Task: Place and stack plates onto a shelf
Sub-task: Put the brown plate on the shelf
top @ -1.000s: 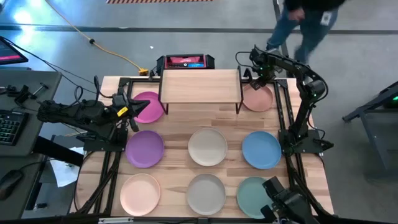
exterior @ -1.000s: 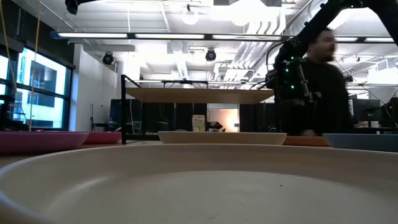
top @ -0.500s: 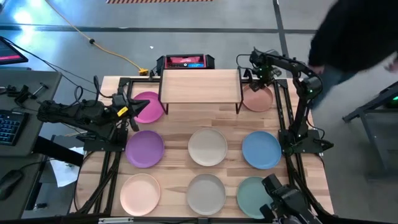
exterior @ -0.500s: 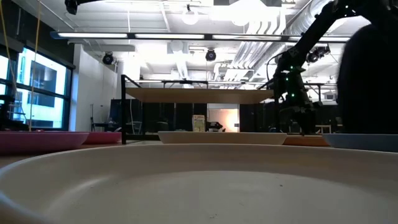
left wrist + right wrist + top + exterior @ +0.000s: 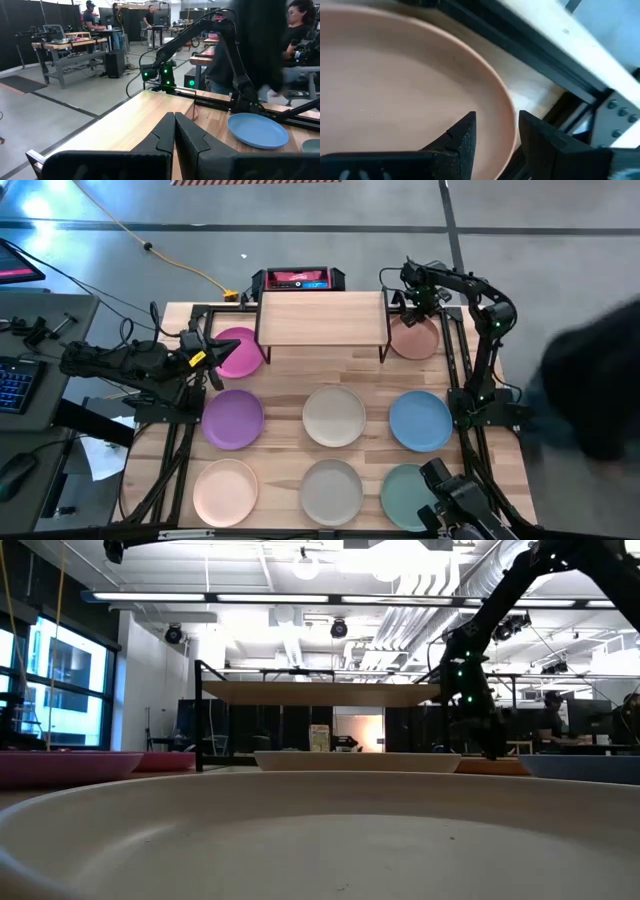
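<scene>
A salmon-pink plate point(image 5: 414, 340) lies flat on the table, right of the light-wood shelf point(image 5: 322, 316). My right gripper point(image 5: 416, 306) points down over this plate's far rim point(image 5: 506, 107). It is open point(image 5: 496, 116), one finger above the plate's inside and one outside the rim; I see no touch. Pink point(image 5: 238, 352), purple point(image 5: 232, 418), cream point(image 5: 334, 415), blue point(image 5: 420, 420), peach point(image 5: 225, 490), beige point(image 5: 331, 490) and teal point(image 5: 405, 492) plates lie flat on the table. My left gripper point(image 5: 207, 360) waits shut at the left edge, holding nothing point(image 5: 175, 135).
The shelf stands on thin black legs point(image 5: 382, 350) at the far middle, its top bare point(image 5: 145, 115). Black frame rails point(image 5: 458, 370) run along both table sides. A red and black box point(image 5: 297, 279) sits behind the shelf. A dark blurred figure point(image 5: 595, 390) is beyond the right edge.
My right gripper has sunk toward the salmon-pink plate's far rim, staying open. A person has walked from behind the table's far right corner round to its right side. The plates and my left arm have kept still.
</scene>
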Controlling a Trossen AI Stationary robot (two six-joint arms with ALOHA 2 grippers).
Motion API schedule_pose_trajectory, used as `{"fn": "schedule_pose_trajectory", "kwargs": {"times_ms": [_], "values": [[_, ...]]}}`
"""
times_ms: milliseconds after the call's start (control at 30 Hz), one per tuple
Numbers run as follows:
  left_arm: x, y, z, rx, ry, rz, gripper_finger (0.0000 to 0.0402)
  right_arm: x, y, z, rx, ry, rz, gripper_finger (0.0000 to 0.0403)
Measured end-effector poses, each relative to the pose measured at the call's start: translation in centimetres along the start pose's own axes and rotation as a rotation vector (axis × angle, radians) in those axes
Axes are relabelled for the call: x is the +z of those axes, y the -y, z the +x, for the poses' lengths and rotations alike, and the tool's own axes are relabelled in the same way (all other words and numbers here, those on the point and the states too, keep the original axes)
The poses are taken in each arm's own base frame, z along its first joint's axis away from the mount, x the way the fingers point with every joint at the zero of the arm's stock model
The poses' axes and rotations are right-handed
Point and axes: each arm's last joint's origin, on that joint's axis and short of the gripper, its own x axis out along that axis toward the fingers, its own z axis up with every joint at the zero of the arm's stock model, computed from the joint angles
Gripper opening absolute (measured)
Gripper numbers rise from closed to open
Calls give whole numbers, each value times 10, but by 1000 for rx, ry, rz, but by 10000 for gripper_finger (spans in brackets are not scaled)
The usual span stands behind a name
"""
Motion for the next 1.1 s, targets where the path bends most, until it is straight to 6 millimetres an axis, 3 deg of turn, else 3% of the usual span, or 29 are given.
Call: {"fn": "schedule_pose_trajectory", "kwargs": {"times_ms": [767,867,1100], "values": [[0,0,0,7,0,-19,3,4,3,18,-11,-52,14,123],[0,0,0,8,0,-18,3,4,3,18,-19,-54,13,101],[0,0,0,13,1,-18,3,1,3,18,-25,-88,6,8]]}}
